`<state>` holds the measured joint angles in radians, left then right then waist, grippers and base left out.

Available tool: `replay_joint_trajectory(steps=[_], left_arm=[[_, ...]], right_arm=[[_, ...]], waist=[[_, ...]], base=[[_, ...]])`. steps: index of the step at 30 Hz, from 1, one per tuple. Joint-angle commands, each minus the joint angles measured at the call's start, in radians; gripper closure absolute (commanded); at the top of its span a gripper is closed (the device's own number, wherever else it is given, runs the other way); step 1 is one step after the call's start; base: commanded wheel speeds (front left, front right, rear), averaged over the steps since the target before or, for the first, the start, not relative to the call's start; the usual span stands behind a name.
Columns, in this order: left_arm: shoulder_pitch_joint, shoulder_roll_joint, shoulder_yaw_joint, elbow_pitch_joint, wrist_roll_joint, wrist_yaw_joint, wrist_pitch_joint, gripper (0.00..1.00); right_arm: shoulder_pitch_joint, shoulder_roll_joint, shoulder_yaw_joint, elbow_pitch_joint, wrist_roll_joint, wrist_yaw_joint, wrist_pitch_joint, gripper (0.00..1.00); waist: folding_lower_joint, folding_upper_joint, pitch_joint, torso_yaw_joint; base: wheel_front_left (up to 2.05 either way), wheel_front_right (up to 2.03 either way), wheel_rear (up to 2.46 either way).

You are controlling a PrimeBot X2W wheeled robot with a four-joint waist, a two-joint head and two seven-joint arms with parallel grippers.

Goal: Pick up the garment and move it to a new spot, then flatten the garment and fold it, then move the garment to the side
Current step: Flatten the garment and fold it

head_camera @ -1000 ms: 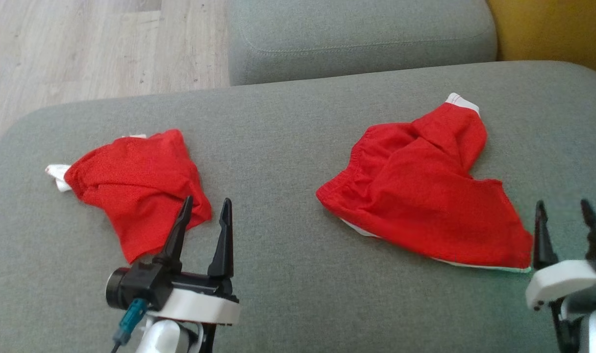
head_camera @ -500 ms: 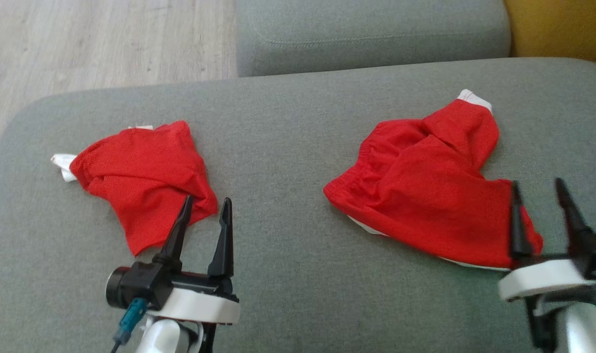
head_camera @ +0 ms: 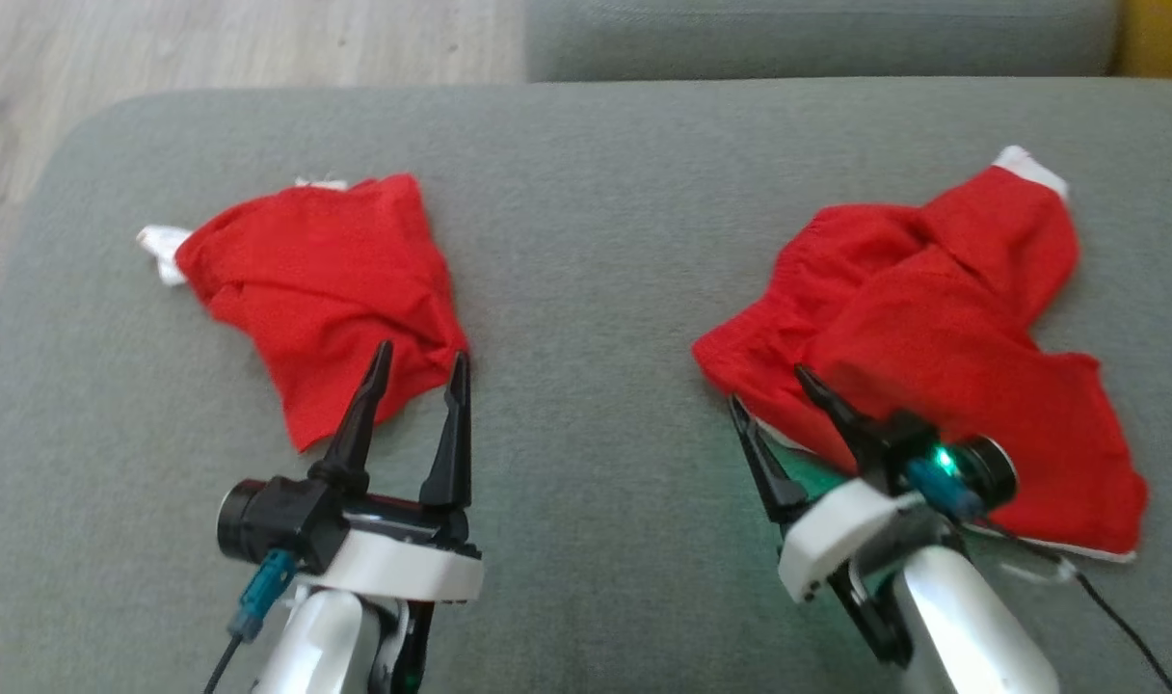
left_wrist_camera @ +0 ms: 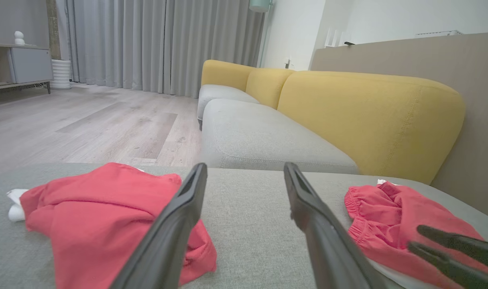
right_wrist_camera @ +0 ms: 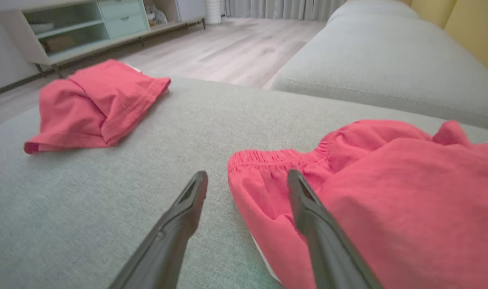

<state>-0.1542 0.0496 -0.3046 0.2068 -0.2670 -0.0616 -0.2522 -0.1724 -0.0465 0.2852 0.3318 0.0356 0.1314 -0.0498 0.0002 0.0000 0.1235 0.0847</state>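
Two crumpled red garments lie on the grey cushion (head_camera: 586,241). The left garment (head_camera: 326,280) (left_wrist_camera: 95,212) (right_wrist_camera: 95,104) has a white bit at its far left. The right garment (head_camera: 933,328) (left_wrist_camera: 384,208) (right_wrist_camera: 388,192) shows an elastic waistband on its left side. My left gripper (head_camera: 422,352) (left_wrist_camera: 246,166) is open, its tips at the near right corner of the left garment, holding nothing. My right gripper (head_camera: 769,386) (right_wrist_camera: 248,173) (left_wrist_camera: 415,237) is open and tilted left, one finger over the waistband edge of the right garment, the other over bare cushion.
A second grey seat cushion (head_camera: 817,39) lies beyond the far edge, with wooden floor (head_camera: 210,39) at the far left. Yellow sofa backrests (left_wrist_camera: 368,108) rise on the right. A low cabinet (right_wrist_camera: 87,24) stands across the floor.
The head camera has tipped and turned, shifting the whole picture. My right gripper has swung left from the garment's near right corner to its waistband edge. The left gripper stays put.
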Motion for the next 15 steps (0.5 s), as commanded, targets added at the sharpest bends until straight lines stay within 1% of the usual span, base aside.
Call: replay_joint_trajectory(steps=[1, 2, 5, 6, 9, 12, 13, 14, 15], left_arm=[[-0.043, 0.001, 0.021, -0.03, -0.009, 0.002, -0.01, 0.0], [-0.049, 0.001, 0.016, -0.028, -0.013, 0.003, -0.01, 0.0], [-0.055, 0.001, 0.012, -0.027, -0.017, 0.005, -0.01, 0.0], [-0.055, 0.001, 0.012, -0.027, -0.017, 0.005, -0.01, 0.0], [-0.06, 0.001, 0.008, -0.028, -0.019, 0.005, -0.01, 0.0], [-0.063, 0.001, 0.007, -0.028, -0.019, 0.006, -0.01, 0.0], [-0.063, 0.001, 0.007, -0.028, -0.019, 0.006, -0.01, 0.0], [-0.064, 0.001, 0.007, -0.027, -0.018, 0.005, -0.01, 0.0], [-0.064, 0.001, 0.007, -0.027, -0.018, 0.005, -0.01, 0.0]], right_arm=[[-0.06, -0.004, 0.031, 0.011, -0.008, -0.001, 0.003, 0.0], [-0.098, -0.004, 0.041, 0.074, -0.012, -0.001, 0.001, 0.0], [-0.15, -0.004, 0.037, 0.167, -0.026, -0.001, 0.001, 0.0], [-0.15, -0.004, 0.037, 0.167, -0.026, -0.001, 0.001, 0.0], [-0.193, -0.004, 0.027, 0.252, -0.032, -0.001, -0.001, 0.0], [-0.227, -0.004, 0.025, 0.326, -0.015, -0.001, -0.01, 0.0], [-0.235, -0.004, 0.028, 0.348, -0.002, -0.001, -0.012, 0.16], [-0.244, -0.004, 0.034, 0.366, 0.012, -0.001, -0.018, 0.96], [-0.251, -0.004, 0.045, 0.379, 0.026, -0.001, -0.029, 1.0]], waist=[[-0.0002, 0.0, 0.017, 0.024], [-0.0002, 0.0, 0.024, 0.038], [-0.0002, 0.0, 0.031, 0.055], [-0.0002, 0.0, 0.031, 0.055], [-0.0002, 0.0, 0.039, 0.069], [-0.0002, 0.0, 0.043, 0.076], [-0.0002, 0.0, 0.044, 0.077], [-0.0002, 0.0, 0.045, 0.079], [-0.0002, 0.0, 0.045, 0.079]], base=[[0.0, 0.0, 0.0], [0.0, 0.0, 0.0], [0.0, 0.0, 0.0], [0.0, 0.0, 0.0], [0.0, 0.0, 0.0], [0.0, 0.0, 0.0], [0.0, 0.0, 0.0], [0.0, 0.0, 0.0], [0.0, 0.0, 0.0]])
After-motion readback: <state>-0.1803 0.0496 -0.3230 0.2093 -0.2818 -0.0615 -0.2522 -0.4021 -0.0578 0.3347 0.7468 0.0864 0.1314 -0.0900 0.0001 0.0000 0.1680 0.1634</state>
